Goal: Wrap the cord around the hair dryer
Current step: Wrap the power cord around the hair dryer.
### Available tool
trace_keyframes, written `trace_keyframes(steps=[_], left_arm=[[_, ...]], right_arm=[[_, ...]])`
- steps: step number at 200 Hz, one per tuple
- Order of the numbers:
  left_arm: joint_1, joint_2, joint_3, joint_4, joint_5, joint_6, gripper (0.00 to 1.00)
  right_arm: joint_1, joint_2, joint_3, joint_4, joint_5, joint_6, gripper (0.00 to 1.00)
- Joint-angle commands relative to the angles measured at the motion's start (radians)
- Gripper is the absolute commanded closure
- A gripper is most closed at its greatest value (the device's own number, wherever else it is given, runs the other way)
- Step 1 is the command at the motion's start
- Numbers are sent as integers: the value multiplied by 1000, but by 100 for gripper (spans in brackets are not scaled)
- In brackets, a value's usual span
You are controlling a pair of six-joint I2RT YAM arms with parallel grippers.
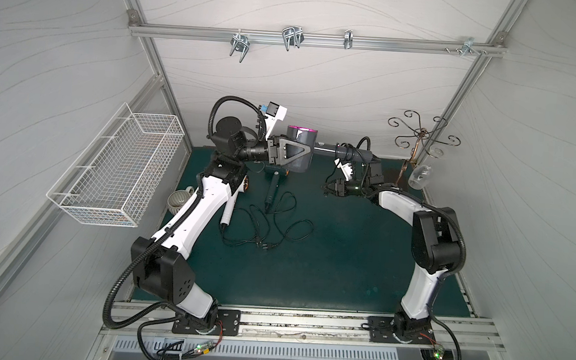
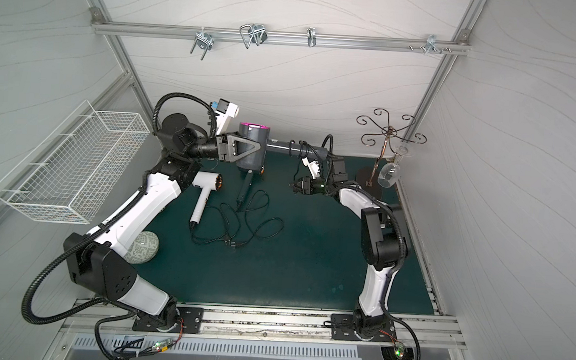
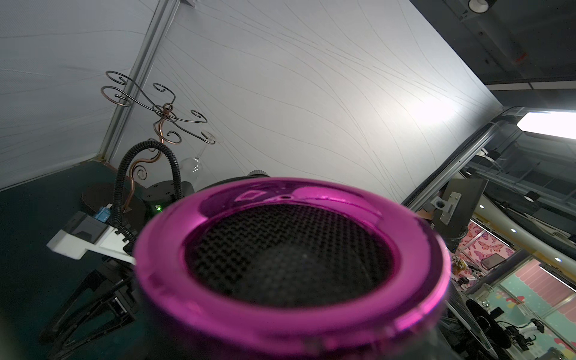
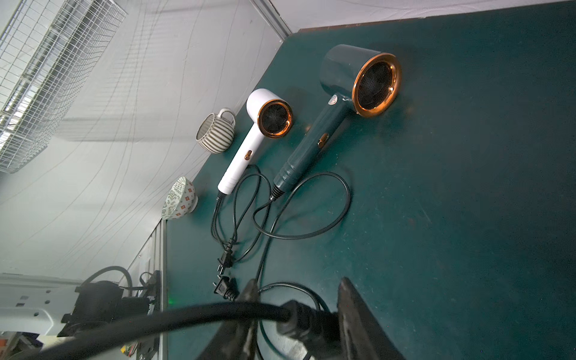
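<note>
Seen from my remote station: the left gripper (image 1: 307,153) clamped the grey plastic hair dryer with a magenta ring (image 1: 301,135) by its barrel, holding it aloft over the back of the dark green mat (image 1: 344,242). Its black cord (image 4: 187,318) looped round the handle, and the right gripper (image 4: 299,327), near the handle, pinched the cord's plug end.

Grey hair dryer (image 1: 299,166), magenta rim (image 3: 424,265)
</note>
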Motion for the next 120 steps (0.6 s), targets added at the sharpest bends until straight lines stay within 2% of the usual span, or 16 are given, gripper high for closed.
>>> trace_keyframes(steps=[1, 45, 66, 120], left_arm=[[3, -34, 47, 115, 6, -23, 100], [3, -41, 43, 117, 7, -25, 100], [3, -44, 41, 115, 8, -24, 100], [3, -49, 39, 118, 7, -29, 100]], right_arm=[[23, -50, 1, 40, 34, -24, 57], [37, -66, -10, 79, 72, -29, 56], [40, -68, -14, 83, 81, -29, 60], [42, -72, -46, 126, 83, -3, 83]])
